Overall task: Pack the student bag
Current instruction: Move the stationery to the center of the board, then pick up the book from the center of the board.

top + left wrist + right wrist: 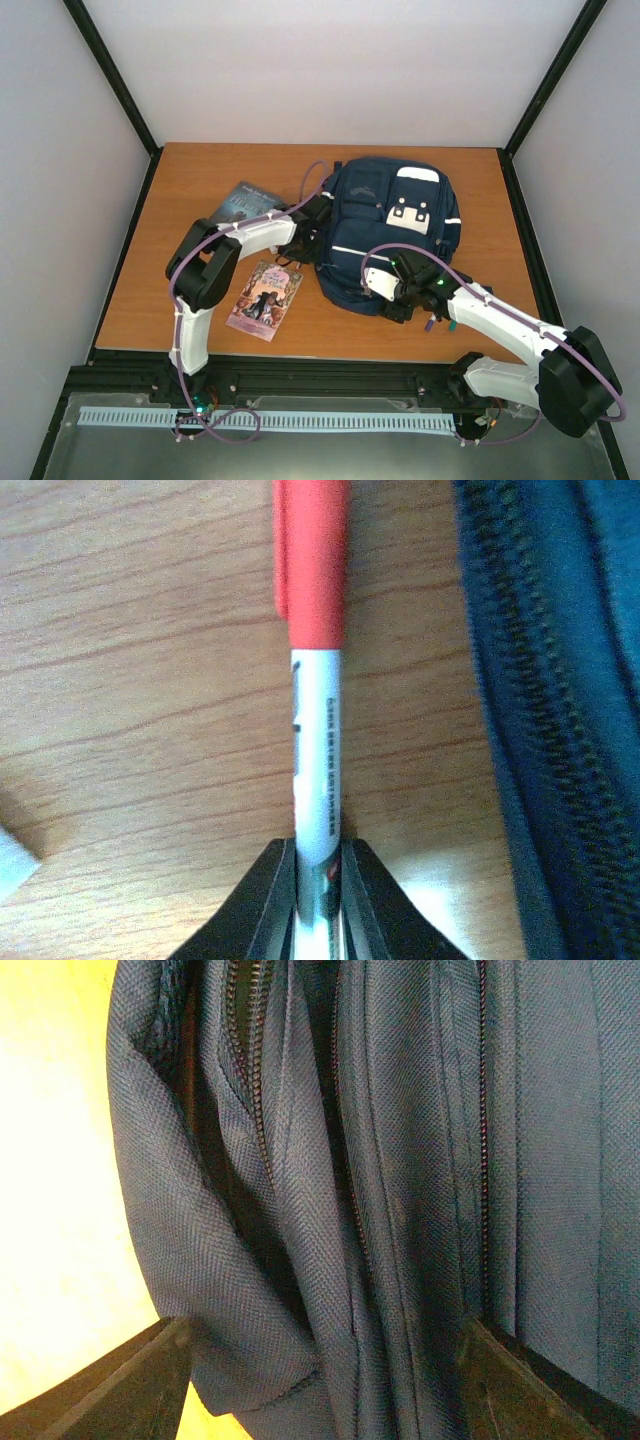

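Now your left gripper (318,858) clamps the marker (316,730), its length toward twelve o'clock; the student bag (570,680) lies at three o'clock. Your right gripper (320,1330) straddles the bag folds, grip unclear.

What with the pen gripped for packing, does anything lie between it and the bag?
Nothing visible does: only table separates the pen, in the left tool, from the bag beside it.

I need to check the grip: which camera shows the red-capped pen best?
Left wrist: the pen fills the middle, its white barrel pinched by the left pincer. From the top, the left arm hides it. The right wrist shows only bag fabric.
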Tool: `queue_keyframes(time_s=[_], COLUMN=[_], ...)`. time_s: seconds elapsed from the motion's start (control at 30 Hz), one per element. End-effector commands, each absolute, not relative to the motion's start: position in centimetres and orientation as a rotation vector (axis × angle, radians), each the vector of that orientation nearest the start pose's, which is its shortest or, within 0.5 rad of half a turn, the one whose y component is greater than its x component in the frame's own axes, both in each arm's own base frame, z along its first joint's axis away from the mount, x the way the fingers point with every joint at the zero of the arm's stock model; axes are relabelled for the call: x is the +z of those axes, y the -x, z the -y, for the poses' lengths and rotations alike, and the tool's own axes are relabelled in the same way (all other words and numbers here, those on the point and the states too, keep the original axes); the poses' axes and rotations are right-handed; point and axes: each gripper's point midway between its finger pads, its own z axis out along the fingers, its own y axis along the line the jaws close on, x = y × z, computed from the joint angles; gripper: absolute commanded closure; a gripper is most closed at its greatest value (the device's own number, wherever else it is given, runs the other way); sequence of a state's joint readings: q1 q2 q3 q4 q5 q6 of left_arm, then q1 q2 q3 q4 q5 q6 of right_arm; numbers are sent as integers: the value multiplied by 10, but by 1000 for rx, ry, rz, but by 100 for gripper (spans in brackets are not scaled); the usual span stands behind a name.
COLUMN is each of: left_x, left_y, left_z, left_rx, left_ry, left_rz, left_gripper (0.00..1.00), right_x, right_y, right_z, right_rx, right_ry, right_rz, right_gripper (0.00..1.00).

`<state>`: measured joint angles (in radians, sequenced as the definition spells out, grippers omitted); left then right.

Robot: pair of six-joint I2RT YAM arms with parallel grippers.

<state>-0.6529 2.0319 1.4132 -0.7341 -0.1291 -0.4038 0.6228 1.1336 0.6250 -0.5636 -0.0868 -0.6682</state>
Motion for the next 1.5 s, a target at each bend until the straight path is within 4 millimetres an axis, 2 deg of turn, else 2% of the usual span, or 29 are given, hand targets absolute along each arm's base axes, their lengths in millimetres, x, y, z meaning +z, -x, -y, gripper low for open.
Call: queue_keyframes(time_s=[0.0,0.13,0.27,0.37,0.47,0.53,0.6,0.7,0.77,0.83,0.93,1.07,1.23,1.47], left_x=[13,15,17,25,43,59,82,104,109,106,89,64,48,16], left_y=[-352,-357,-371,-381,-384,-381,-374,-356,-340,-324,-300,-274,-262,-245], left_z=[213,201,180,174,183,188,189,177,164,148,132,113,110,113], left_rx=[220,239,254,228,149,86,8,-39,-29,11,49,82,5,-21], left_ry=[-287,-219,-108,-74,-90,-92,-67,-1,55,123,194,292,384,412], left_rz=[-2868,-2870,-2868,-2854,-2829,-2798,-2758,-2713,-2699,-2702,-2740,-2776,-2765,-2857], left_gripper=[90,94,94,90,70,51,38,27,18,9,1,0,0,0], right_x=[68,67,67,67,67,68,72,88,107,127,145,154,159,151], right_y=[-212,-212,-213,-212,-212,-213,-214,-215,-214,-212,-203,-193,-183,-170], right_z=[-169,-168,-168,-168,-168,-169,-169,-171,-177,-186,-202,-221,-247,-278], right_rx=[83,80,77,78,81,82,74,87,136,208,334,479,584,662], right_ry=[1599,1597,1597,1598,1595,1593,1587,1559,1536,1515,1540,1587,1670,1766], right_rz=[-2095,-2099,-2102,-2103,-2103,-2098,-2093,-2082,-2064,-2037,-1985,-1941,-1916,-1842], right_gripper=[27,27,27,27,27,27,27,27,27,27,27,27,28,33])
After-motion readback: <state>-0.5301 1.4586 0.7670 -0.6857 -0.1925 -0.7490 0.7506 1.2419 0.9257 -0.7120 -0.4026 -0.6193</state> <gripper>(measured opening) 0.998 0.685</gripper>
